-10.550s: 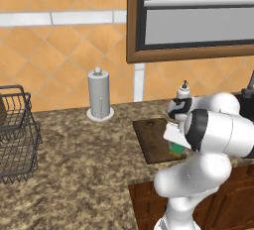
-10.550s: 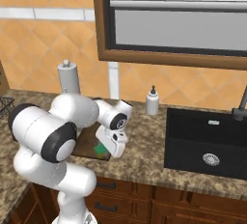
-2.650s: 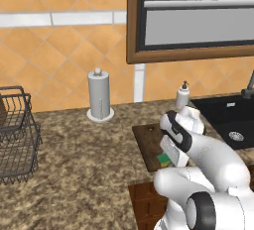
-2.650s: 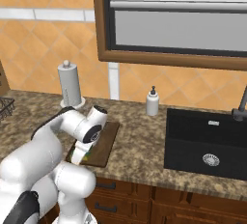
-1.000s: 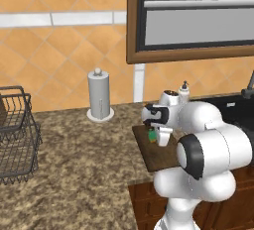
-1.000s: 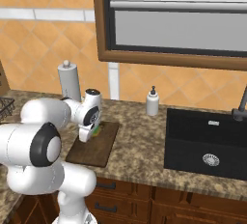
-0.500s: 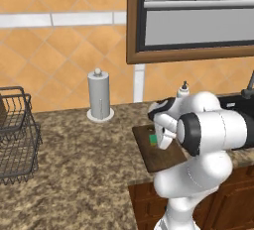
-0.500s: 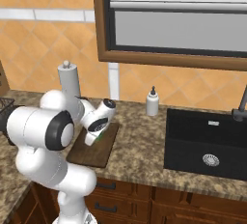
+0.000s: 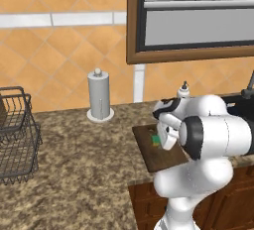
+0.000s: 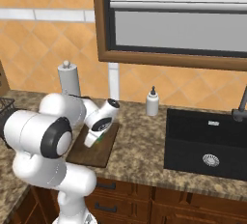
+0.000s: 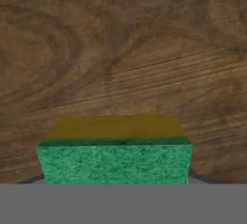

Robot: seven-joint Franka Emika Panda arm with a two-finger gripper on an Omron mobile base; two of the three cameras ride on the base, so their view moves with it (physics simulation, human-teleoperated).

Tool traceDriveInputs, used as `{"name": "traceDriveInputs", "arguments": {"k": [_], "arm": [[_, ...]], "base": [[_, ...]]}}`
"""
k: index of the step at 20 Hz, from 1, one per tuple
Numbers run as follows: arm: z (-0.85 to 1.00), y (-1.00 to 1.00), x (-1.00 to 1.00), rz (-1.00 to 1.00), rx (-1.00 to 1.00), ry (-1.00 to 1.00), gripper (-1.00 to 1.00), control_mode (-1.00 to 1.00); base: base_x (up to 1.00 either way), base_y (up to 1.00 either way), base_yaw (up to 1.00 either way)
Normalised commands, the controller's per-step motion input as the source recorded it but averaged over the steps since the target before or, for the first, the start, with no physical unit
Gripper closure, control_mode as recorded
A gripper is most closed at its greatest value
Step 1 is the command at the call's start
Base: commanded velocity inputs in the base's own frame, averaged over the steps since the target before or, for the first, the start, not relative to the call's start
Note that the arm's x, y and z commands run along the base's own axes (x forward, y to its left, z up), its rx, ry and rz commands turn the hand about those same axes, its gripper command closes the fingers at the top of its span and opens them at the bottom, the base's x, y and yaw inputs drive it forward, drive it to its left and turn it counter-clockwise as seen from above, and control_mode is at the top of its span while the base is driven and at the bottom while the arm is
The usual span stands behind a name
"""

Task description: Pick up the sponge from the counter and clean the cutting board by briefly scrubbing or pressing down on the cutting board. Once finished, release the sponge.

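the hand point(image 10: 94, 140) is down over the board point(image 10: 99, 154), tilted, with the sponge point(image 11: 115, 162) caught between its tips. in the hand's own camera the sponge sits right at the near edge, straight ahead of the palm, its long side running across from one tip to the other, so the hand is holding it by the short ends, at a middling width. the green face turns toward the camera and the yellow side point(image 11: 116, 127) points away, at the wood. the wood grain of the board point(image 11: 125, 63) lies right beyond it; whether the yellow side is pressed flat on the board or sits just off it i can't tell from here.

from behind the arm, the sponge point(image 9: 156, 139) shows as a small green spot just beside the wrist, over the far half of the board point(image 9: 161, 158). the board lies on the bench point(image 9: 79, 174) with its long axis running away from the robot toward the wall.

my guess is the scrub is in hand or about done. the next thing turns on the sponge being directly under the hand and over wood: letting go here should drop it on the board, not the bench.
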Motion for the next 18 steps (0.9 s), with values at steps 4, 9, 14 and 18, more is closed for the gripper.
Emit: {"name": "traceDriveInputs", "arguments": {"k": [4, 9, 14, 18], "arm": [[-0.49, 0.07, -1.00, 0.09, -0.02, -0.48, 1.00, -1.00], [-0.55, 0.01, -1.00, 0.07, -0.01, -0.18, 1.00, -1.00], [-0.28, 0.00, -0.97, 0.13, 0.00, 0.19, 1.00, -1.00], [-0.66, 0.01, -0.84, 0.19, 0.00, 0.41, 1.00, -1.00]], "base": [[0.00, 0.00, 0.00], [0.00, 0.00, 0.00], [0.00, 0.00, 0.00], [0.00, 0.00, 0.00]]}}
